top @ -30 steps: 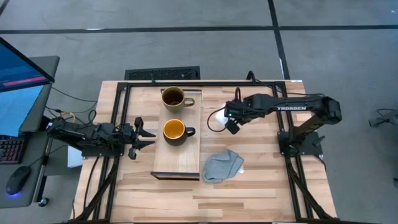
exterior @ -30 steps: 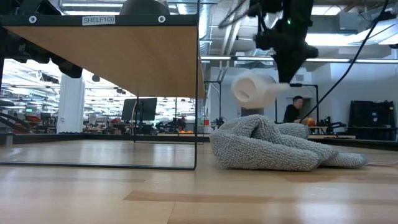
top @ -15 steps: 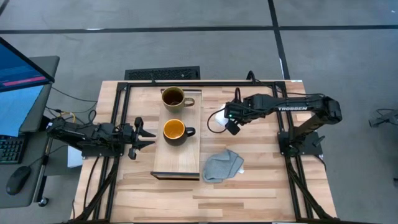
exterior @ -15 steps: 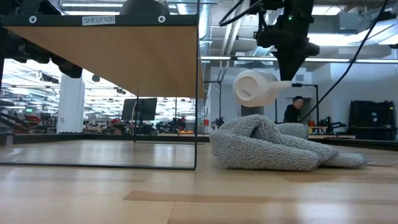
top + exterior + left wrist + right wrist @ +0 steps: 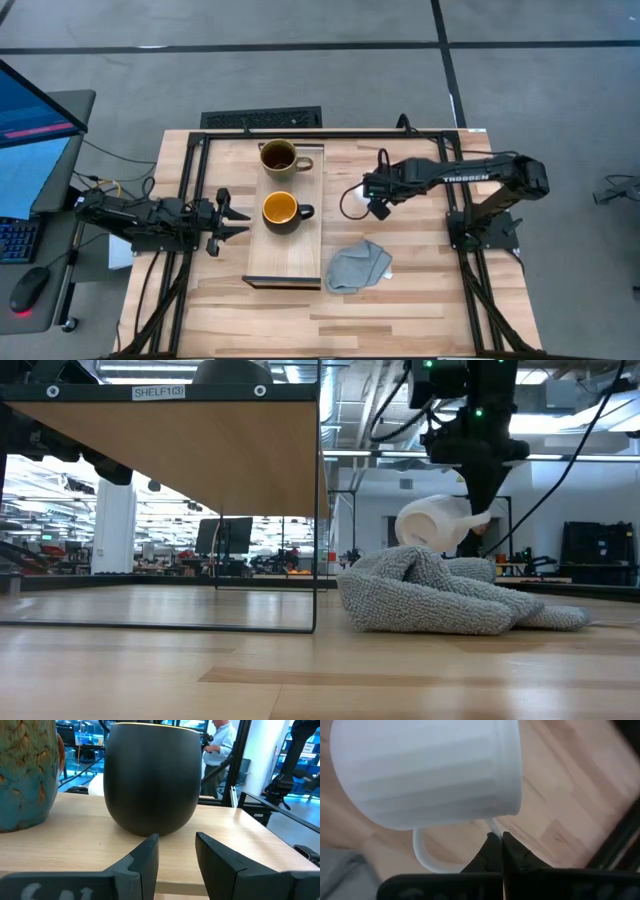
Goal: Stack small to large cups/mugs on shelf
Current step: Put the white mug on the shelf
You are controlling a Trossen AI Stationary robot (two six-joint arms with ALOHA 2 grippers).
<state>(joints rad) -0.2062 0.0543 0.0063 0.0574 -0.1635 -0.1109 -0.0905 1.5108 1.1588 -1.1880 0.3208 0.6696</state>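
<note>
- The left arm lies low and folded back over its base at the table's left side, its forearm level and pointing toward the shelf (image 5: 285,268). The left gripper (image 5: 232,220) stops just short of the shelf's left edge, its fingers (image 5: 141,861) parted by a narrow gap and holding nothing.
- Straight ahead of that gripper stands the black mug (image 5: 281,211) with its yellow-orange inside, upright near the middle of the shelf, handle turned to the right.
- Behind it, at the far end of the same board, stands the brown-olive mug (image 5: 279,157), upright, dark inside, handle also to the right.
- The grey cloth (image 5: 358,265) lies crumpled on the table just right of the shelf's near end.
- The right arm reaches from its base at the table's right side leftward across the table, wrist bent down. The right gripper (image 5: 372,190) hangs in the air between shelf and base, fingers pinched tight on the handle of the small white mug (image 5: 432,524), which is tipped on its side above the bare table behind the cloth.
</note>
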